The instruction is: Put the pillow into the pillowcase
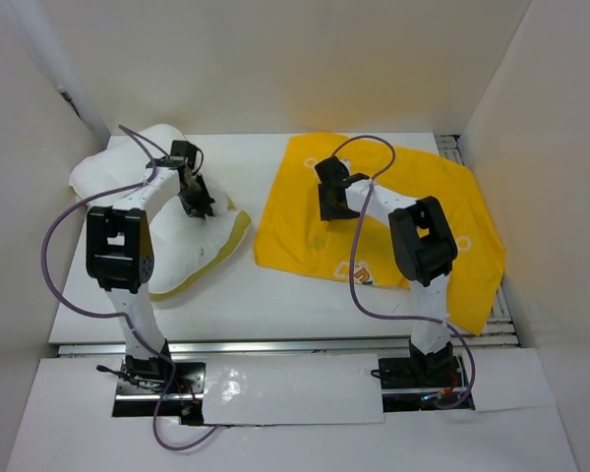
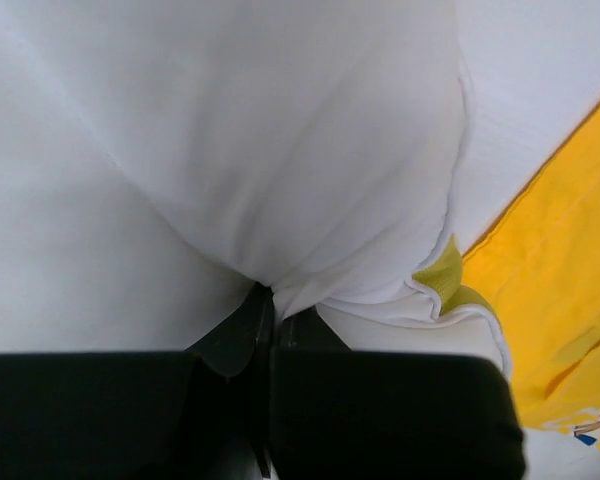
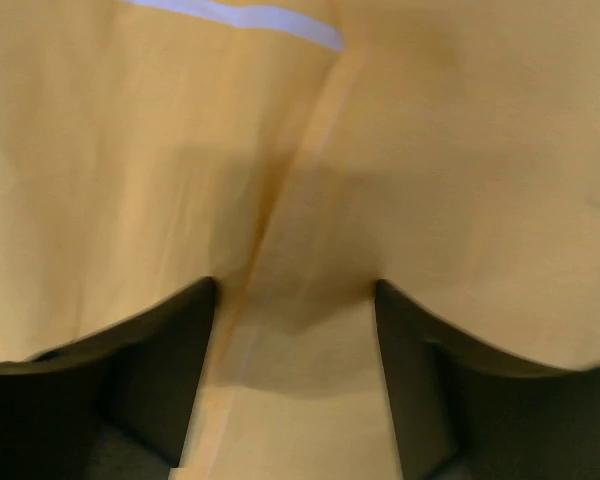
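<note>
The puffy white pillow (image 1: 182,231) with a pale yellow edge seam lies at the left of the table. My left gripper (image 1: 199,205) is shut on a pinch of its white cover near the right edge; in the left wrist view the cloth (image 2: 280,180) bunches into the closed fingertips (image 2: 270,300). The bright yellow pillowcase (image 1: 403,221) lies flat at the right, with a printed patch near its front edge. My right gripper (image 1: 332,209) is open, fingers pressed down on the pillowcase's left part; the right wrist view shows yellow fabric (image 3: 300,200) and a seam between the spread fingers.
White walls close in the table on the left, back and right. A bare strip of white table (image 1: 246,285) runs between pillow and pillowcase and along the front. The arm bases (image 1: 157,379) stand at the near edge.
</note>
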### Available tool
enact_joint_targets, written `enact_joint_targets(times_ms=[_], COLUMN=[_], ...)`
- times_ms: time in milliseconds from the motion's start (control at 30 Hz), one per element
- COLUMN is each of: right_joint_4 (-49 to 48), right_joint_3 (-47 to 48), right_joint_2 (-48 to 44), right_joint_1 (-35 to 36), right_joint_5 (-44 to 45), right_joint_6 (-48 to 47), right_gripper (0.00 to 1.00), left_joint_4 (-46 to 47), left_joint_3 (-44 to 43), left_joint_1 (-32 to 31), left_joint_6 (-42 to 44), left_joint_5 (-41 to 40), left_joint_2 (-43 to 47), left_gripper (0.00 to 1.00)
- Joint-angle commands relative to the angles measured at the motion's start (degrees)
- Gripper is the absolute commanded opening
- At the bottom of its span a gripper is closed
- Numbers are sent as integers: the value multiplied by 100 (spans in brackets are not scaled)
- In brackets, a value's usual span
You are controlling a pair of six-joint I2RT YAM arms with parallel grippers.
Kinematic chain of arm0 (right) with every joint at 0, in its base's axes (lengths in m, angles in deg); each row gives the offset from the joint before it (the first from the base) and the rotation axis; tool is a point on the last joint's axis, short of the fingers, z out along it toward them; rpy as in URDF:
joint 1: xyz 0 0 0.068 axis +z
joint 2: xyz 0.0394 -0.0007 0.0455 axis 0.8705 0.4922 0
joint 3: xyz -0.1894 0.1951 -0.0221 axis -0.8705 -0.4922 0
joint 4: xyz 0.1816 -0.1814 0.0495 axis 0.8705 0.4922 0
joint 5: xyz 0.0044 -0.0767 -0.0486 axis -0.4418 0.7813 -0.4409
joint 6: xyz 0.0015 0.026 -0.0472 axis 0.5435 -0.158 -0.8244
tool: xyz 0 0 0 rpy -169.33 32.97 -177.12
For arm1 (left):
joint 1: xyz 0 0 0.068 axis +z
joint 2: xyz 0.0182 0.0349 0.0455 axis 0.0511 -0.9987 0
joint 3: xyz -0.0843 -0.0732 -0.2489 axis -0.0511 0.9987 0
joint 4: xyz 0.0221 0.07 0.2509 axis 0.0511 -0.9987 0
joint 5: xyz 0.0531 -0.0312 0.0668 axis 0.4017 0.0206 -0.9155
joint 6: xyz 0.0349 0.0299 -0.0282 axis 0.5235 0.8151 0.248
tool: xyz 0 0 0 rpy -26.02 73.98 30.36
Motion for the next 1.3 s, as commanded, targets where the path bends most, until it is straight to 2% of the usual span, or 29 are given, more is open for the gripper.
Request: enact_joint_targets(times_ms=[0,67,167,200,233,333,433,600,733,900,967,1067,1100,1133,1167,1233,1267], right_joint_4=[658,931,985,985,924,713,336,-280,-893,-1440,-1651,-1652,-1652,-1565,-1503,-1502,-1502], right_joint_3=[304,304,111,41,-38,-161,-311,-732,-1181,-1664,-1805,-1910,-1911,-1963,-2025,-2086,-2087], right_joint_2=[81,81,-111,-182,-234,-498,-832,-1490,-2027,-2493,-2564,-2626,-2678,-2739,-2740,-2924,-2924], right_joint_1=[48,48,-23,-23,-84,-136,-137,-137,-190,-251,-251,-251,-312,-313,-365,-497,-497], right_joint_5=[967,1311,1383,1383,1383,1182,875,23,-881,-1498,-1824,-1808,-1729,-1641,-1570,-1570,-1622], right_joint_6=[588,746,818,871,871,950,688,256,90,-25,-25,-25,-25,27,27,27,80], right_gripper=[61,50,46,41,28,0,0,0,0,0,0,0,0,0,0,0,0], left_joint_4=[616,757,880,933,986,1144,1145,1206,1338,1925,2599,3321,3446,3508,3509,3265,3132], left_joint_3=[285,216,145,93,40,-161,-634,-1549,-2305,-2447,-2265,-2114,-2053,-2052,-1974,-1973,-1973], left_joint_1=[267,267,267,267,267,66,-330,-839,-1174,-1490,-1622,-1684,-1684,-1684,-1684,-1684,-1684], left_joint_6=[207,268,383,383,488,699,918,1007,1007,560,175,-274,-328,-329,-189,205,791], left_joint_5=[-185,-237,-185,-72,34,97,87,991,1247,1704,1802,1722,1810,1906,1977,1977,1795], left_joint_2=[346,558,664,743,743,902,963,902,665,226,24,-232,-284,-285,-285,-172,-101], left_gripper=[0,0,0,0,0,0,0,0,0,0,0,2,19,49,99,100,100])
